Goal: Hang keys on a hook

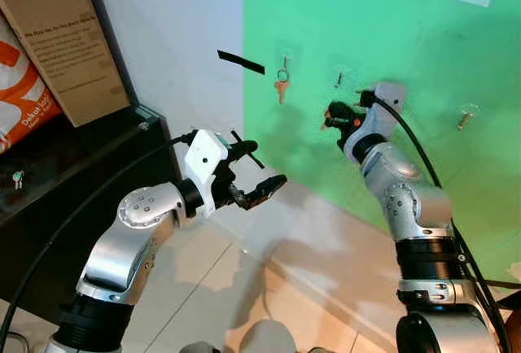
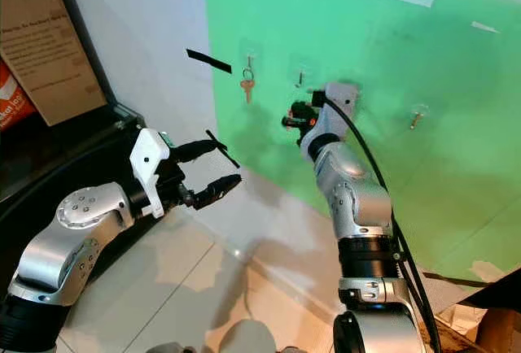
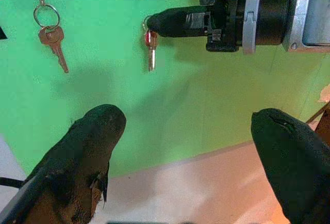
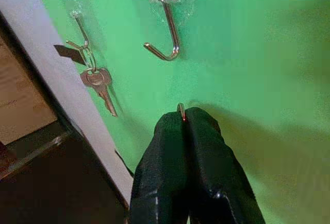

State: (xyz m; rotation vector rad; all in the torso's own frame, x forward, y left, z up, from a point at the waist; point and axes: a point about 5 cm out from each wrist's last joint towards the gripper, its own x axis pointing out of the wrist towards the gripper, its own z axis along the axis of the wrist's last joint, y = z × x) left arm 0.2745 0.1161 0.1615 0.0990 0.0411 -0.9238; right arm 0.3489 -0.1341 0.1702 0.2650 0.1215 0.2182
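Note:
A green sheet (image 1: 407, 52) on the wall carries three small hooks. A copper key (image 1: 281, 86) on a ring hangs from the leftmost hook. The middle hook (image 4: 167, 33) is bare, and so is the hook on the right (image 1: 466, 113). My right gripper (image 1: 332, 115) is raised close to the wall, just below and left of the middle hook. It is shut on the ring of a red-headed key (image 3: 150, 46), which dangles beneath its fingertips. My left gripper (image 1: 264, 166) is open and holds nothing, lower and to the left, facing the wall.
A black cabinet (image 1: 73, 158) stands at the left with a cardboard box (image 1: 61, 36) and an orange bag (image 1: 24, 93) on it. Black tape strips (image 1: 240, 62) are stuck on the wall. Pale tiled floor (image 1: 244, 288) lies below.

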